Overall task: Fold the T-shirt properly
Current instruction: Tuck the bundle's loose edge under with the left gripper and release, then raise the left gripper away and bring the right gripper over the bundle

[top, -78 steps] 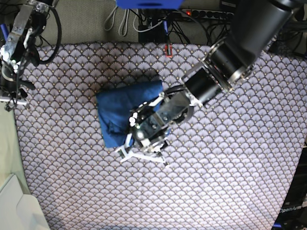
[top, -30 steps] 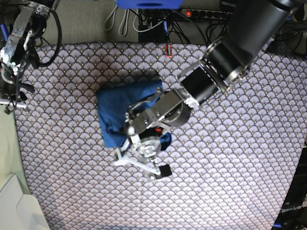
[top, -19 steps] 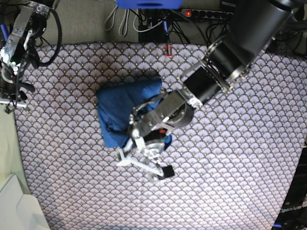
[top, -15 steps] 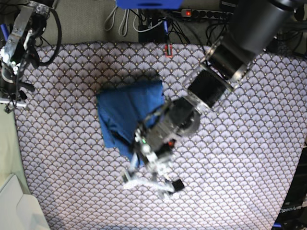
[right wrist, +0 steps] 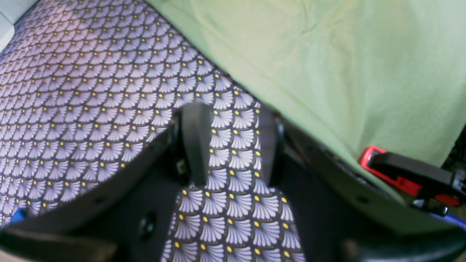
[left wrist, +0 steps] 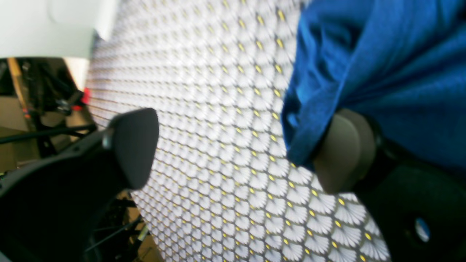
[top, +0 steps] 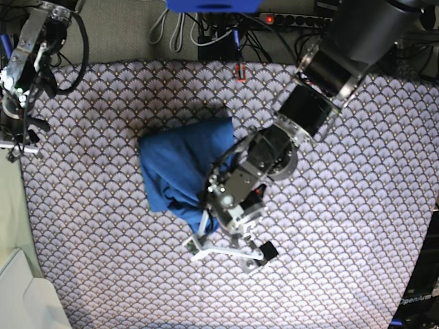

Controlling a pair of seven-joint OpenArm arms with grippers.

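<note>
- The T-shirt (top: 180, 164) is seen bunched in a blue heap near the middle of the tablecloth (top: 343, 226), with no sleeves laid out.
- The left gripper (top: 230, 252) is held just beside the shirt's near edge, over the cloth.
- Its jaws are spread wide; in the left wrist view bare tablecloth (left wrist: 225, 145) is seen between the two pads.
- In that view one pad (left wrist: 344, 151) is met by a hanging fold of the shirt (left wrist: 382, 65); the other pad (left wrist: 134, 145) stands clear of it. Nothing is pinched.
- The right gripper (top: 17, 133) is kept at the far side edge of the table, well apart from the shirt.
- In the right wrist view its fingers (right wrist: 194, 142) are seen with a narrow gap, only tablecloth (right wrist: 72, 91) showing between them; nothing is held.
- A light green sheet (right wrist: 327, 65) is seen beyond the tablecloth's edge there.
</note>
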